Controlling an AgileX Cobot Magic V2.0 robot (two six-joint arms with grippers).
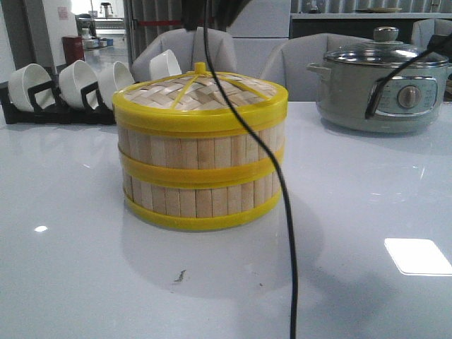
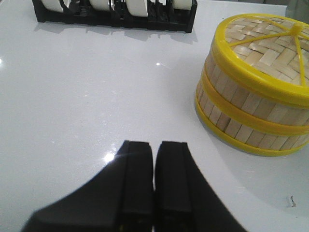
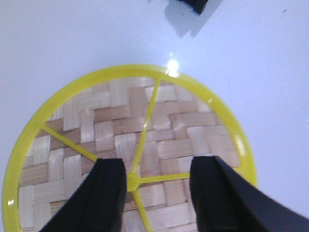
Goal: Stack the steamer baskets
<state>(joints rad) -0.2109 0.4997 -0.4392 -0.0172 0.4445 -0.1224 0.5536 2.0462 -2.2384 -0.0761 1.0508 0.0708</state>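
White and glossy, the surface (image 1: 70,212) carries the stack of baskets (image 1: 201,173) near its middle, two tiers one on the other with the woven lid (image 1: 201,95) seated on top. Behind it stand a rack of bowls (image 1: 70,85) on the left and a grey pot (image 1: 385,88) on the right, both well apart from the stack.

The right gripper (image 3: 155,181) hangs directly over the lid (image 3: 130,145), its fingers spread wide on either side of the small centre knob (image 3: 132,181) where the yellow spokes meet. It holds nothing, and whether the fingers touch the weave cannot be told. This arm is clearly the nearer one, and the lid lies straight below it, so any coming move turns on that vertical line through the knob.

The left gripper (image 2: 154,179) sits low above bare surface with its fingers pressed together and empty; the stack (image 2: 253,96) stands off to one side of it, apart.

By the look of things the stacking seems done. A gripper's dark fingertips show at the top of the front view; a dark cable (image 1: 282,212) crosses in front of the stack. The basket interiors and any liner are hidden under the lid.
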